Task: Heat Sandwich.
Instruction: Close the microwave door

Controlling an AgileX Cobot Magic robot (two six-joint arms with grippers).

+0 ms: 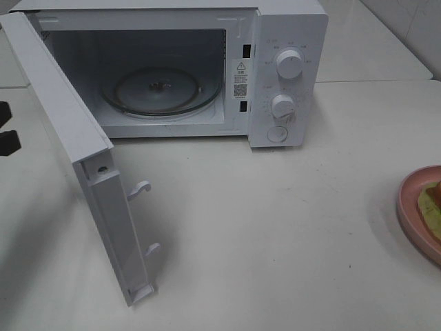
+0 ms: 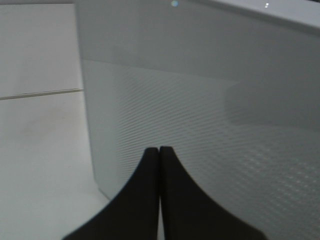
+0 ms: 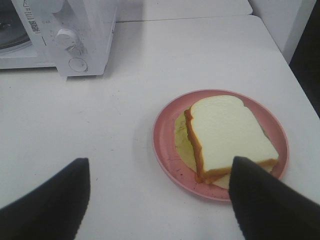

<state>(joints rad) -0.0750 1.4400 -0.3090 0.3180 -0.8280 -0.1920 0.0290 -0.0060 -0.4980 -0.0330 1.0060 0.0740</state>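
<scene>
Microwave: a white box-shaped microwave oven (image 1: 275,76) is stood at the far edge of the white table (image 1: 275,227), with two round dials on its control panel.
Door: the white hinged microwave door (image 1: 83,158) is swung wide toward the table's left side; two hook latches are seen on its free edge.
Turntable: a round clear glass turntable (image 1: 160,89) is seen inside the cavity, with nothing lying on it.
Sandwich: the small sandwich of thick white bread with tan-brown crust and a pale green leafy layer (image 3: 227,137) is laid on the plate, outside the oven and well apart from it.
Plate: the round pink plate (image 3: 165,145) is set near the table's right edge; only part of it is caught in the high view.
Left gripper: the dark left gripper (image 2: 159,150) is shut, fingertips pressed together with nothing between them, and is held just beside the outer face of the door; whether it touches cannot be told.
Right gripper: the dark right gripper (image 3: 160,192) is spread wide and empty, held above the table on the near side of the plate, one finger (image 3: 260,195) overlapping the plate rim in the wrist view.
Step in hand: the door is judged open; the pick-up of the sandwich is judged not begun.
Next move: the left gripper is to push the microwave door shut, with the sandwich left on the plate.
</scene>
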